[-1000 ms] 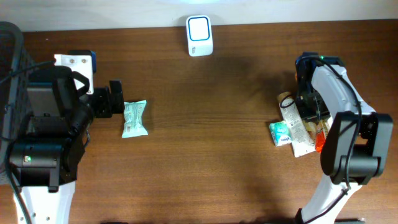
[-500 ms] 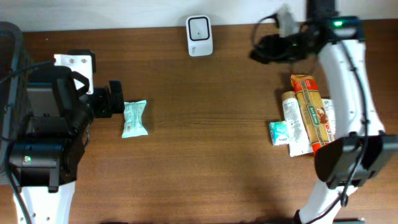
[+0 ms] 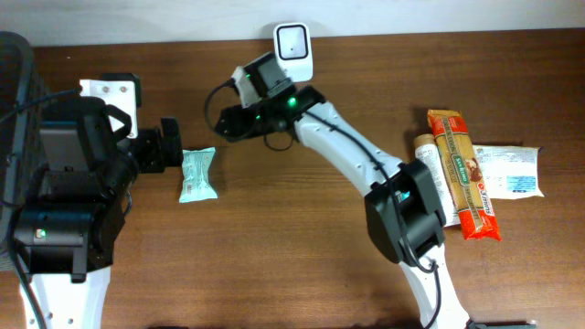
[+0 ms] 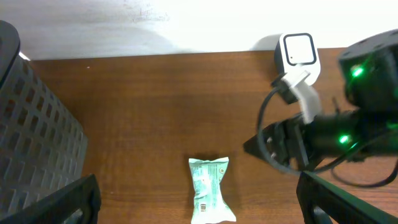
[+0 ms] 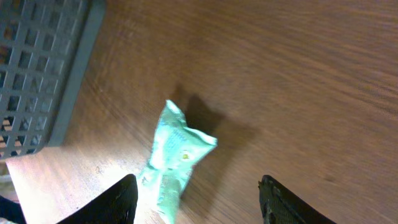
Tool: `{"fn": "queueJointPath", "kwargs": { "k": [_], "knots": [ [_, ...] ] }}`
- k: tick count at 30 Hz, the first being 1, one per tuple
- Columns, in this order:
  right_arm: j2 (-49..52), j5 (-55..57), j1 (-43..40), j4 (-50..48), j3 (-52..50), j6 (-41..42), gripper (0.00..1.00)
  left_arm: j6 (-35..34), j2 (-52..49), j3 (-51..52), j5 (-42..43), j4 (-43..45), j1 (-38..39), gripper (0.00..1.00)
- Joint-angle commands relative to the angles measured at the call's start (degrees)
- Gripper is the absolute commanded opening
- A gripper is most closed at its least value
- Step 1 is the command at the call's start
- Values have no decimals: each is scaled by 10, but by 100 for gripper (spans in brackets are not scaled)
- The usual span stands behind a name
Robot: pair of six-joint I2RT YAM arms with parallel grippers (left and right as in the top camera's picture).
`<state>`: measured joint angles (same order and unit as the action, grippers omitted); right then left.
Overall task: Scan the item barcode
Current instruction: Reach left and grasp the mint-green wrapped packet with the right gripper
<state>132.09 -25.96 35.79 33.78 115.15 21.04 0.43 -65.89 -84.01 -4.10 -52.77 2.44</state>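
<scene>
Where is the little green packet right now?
In the overhead view, the green packet lies flat on the table on the left arm's side, just beside the left gripper, with the right gripper close by.

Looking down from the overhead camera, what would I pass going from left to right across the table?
Grey basket → left end effector → green snack packet → right end effector → white scanner → orange packet → white packet.

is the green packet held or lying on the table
Lying on the table: the green packet rests flat on the wood, not gripped.
</scene>
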Motion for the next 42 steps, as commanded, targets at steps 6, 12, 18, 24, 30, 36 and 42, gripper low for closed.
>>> {"fn": "queueJointPath", "kwargs": {
  "k": [6,12,18,24,30,36,42],
  "knots": [
    [45,52,50,-5,-2,9,57,7,3,-3,-4,1,-1,99],
    [88,40,97,-4,-2,9,56,7,3,-3,-4,1,-1,99],
    [97,41,101,-6,-2,5,50,7,3,-3,-4,1,-1,99],
    [104,39,101,-2,-3,2,40,7,3,-3,-4,1,-1,99],
    [115,20,92,12,-3,-17,4,7,3,-3,-4,1,-1,99],
    [27,29,19,163,11,-51,4,7,3,-3,-4,1,-1,99],
    [-22,93,-66,389,-7,-56,23,7,3,-3,-4,1,-1,99]
  ]
}}
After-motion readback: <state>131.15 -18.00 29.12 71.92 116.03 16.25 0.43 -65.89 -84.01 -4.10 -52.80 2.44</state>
